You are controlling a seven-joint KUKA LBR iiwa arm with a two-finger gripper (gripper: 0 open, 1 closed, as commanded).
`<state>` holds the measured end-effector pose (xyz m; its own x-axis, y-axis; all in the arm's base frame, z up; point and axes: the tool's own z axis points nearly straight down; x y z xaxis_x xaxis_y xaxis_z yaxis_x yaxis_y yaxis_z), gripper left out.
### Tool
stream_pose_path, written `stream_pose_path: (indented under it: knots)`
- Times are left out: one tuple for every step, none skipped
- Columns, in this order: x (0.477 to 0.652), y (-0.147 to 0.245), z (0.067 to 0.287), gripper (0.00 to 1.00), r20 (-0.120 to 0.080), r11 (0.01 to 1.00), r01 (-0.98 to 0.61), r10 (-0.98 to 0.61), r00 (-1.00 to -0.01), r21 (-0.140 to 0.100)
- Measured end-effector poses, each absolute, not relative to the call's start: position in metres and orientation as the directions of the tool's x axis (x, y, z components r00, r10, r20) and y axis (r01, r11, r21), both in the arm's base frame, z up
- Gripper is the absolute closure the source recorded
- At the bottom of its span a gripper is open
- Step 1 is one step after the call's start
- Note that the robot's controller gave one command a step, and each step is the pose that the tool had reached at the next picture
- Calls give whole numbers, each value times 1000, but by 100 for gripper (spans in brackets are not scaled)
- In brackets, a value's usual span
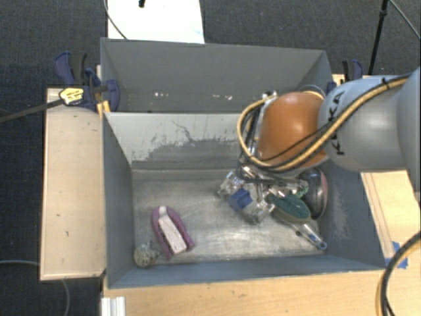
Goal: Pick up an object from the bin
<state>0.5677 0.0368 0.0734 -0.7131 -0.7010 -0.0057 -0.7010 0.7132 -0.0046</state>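
- Camera view, left side: the grey metal bin (118, 196) slopes down from its left wall to a scuffed floor. A small mottled ball (145, 255) sits in the near-left corner, close to both the left wall and the front wall.
- Just right of the ball lies a purple holder with a pale pink block (170, 230), set at a slant and almost touching the ball.
- Centre: bare floor runs from the purple holder to the gripper, and the back wall behind it has nothing against it.
- Right of centre: the gripper (253, 201) is down at floor level under the arm's orange cover (289, 130). A small blue piece (239, 199) is right at its tip. Whether the gripper is spread or pinching cannot be told, nor whether it clasps the blue piece.
- Right side: a dark green oval tool with a thin handle (293, 208) lies just beside the gripper, its handle pointing at the near-right corner. A round metal thing (320, 191) stands behind it, close to the right wall, so room there is tight.
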Motion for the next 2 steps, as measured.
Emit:
stream_pose_path:
  knots:
    - [569, 37, 76, 100, -10, 713, -701, -701, -713, -7]
    - [578, 22, 240, 100, -6, 506, -862, -862, -506, -9]
